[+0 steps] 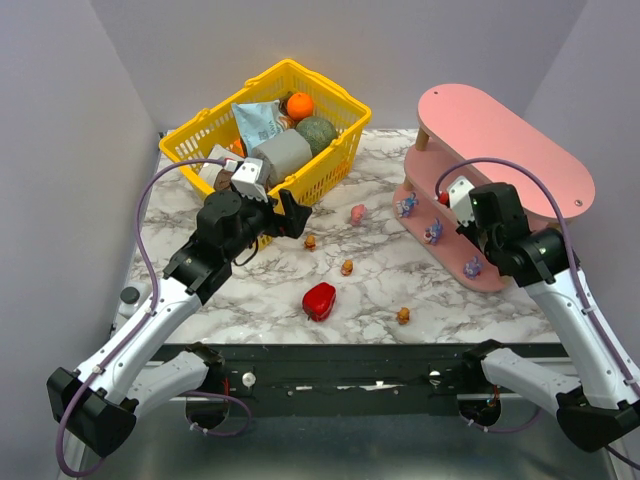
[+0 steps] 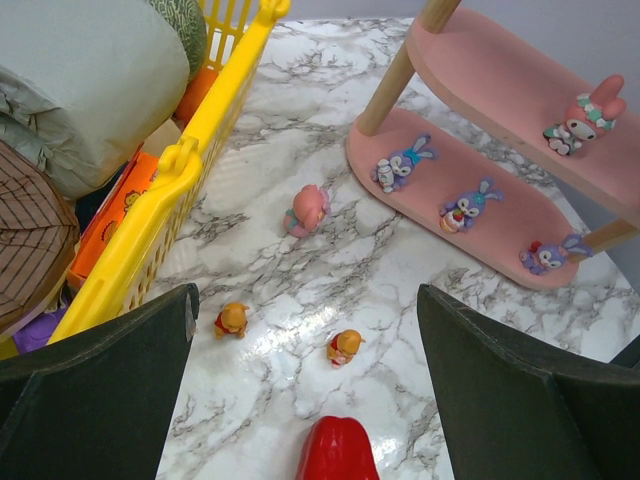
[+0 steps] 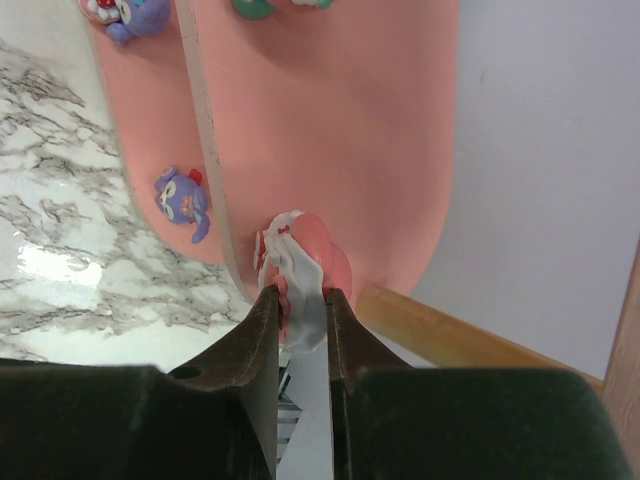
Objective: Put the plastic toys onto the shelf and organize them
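The pink shelf (image 1: 505, 145) stands at the right. Three purple-blue toys (image 2: 465, 207) stand on its bottom board, and a pink-and-white one (image 2: 585, 115) on the middle board. My right gripper (image 3: 297, 300) is shut on a pink-and-white toy (image 3: 300, 262) at the near end of the middle board (image 3: 330, 130); I cannot tell if the toy rests on it. My left gripper (image 2: 307, 300) is open and empty above the table. Under it lie two orange toys (image 2: 232, 320) (image 2: 345, 347) and further off a pink toy (image 2: 306, 209). Another orange toy (image 1: 403, 316) lies near the front edge.
A glossy red pepper (image 1: 319, 300) lies on the marble table between the arms, toward the front edge. The yellow basket (image 1: 325, 165) of groceries stands at the back left, close to the left gripper's left finger (image 2: 100, 400). Grey walls close in on both sides.
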### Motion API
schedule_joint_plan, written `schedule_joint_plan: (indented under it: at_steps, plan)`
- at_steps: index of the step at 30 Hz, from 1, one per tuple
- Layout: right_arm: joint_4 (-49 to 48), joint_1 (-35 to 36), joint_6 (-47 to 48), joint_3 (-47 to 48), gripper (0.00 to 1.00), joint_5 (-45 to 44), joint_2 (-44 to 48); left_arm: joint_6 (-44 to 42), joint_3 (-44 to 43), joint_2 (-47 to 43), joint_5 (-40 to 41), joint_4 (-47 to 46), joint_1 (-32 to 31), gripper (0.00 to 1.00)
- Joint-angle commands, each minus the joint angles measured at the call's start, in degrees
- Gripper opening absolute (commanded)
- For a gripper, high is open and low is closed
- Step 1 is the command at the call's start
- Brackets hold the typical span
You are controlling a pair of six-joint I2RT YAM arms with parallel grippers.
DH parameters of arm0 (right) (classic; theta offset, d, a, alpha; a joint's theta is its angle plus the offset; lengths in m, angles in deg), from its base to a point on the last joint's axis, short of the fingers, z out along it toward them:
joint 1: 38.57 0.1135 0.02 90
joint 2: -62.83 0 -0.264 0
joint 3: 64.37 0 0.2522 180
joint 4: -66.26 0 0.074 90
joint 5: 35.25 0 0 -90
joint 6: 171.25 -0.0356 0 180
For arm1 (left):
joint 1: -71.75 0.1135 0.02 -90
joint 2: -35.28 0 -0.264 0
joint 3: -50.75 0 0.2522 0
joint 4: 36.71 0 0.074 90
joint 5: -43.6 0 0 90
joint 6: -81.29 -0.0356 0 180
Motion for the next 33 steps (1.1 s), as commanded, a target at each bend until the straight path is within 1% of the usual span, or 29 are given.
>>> schedule_joint_plan:
  at_steps: [1,9,10,19,33]
  plan:
    - [-2.1,-0.5,0.98,-0.8,0.24,0.05,1.03,-0.66,0.79,0.15,-1.12,-1.31,0.44,0.99]
    - [-2.54,-0.76,1.51,-2.38,0.28,-0.03,1.03,-0.66,0.61,0.41,-1.12,-1.4,0.44,0.99]
    - [-2.62,-0.76,1.51,-2.64,0.3,-0.12,1.03,-0.58,0.53,0.5,-1.3,-1.4,0.44,0.99]
    - [-3.41,-0.94,2.3,-3.26,0.38,-0.47,0.94,-0.66,0.18,0.41,-1.21,-1.31,0.53,0.99]
    - [-5.17,-1.47,3.88,-3.17,0.44,-3.11,1.47,-0.49,0.17,0.32,-1.47,-1.22,0.61,0.99]
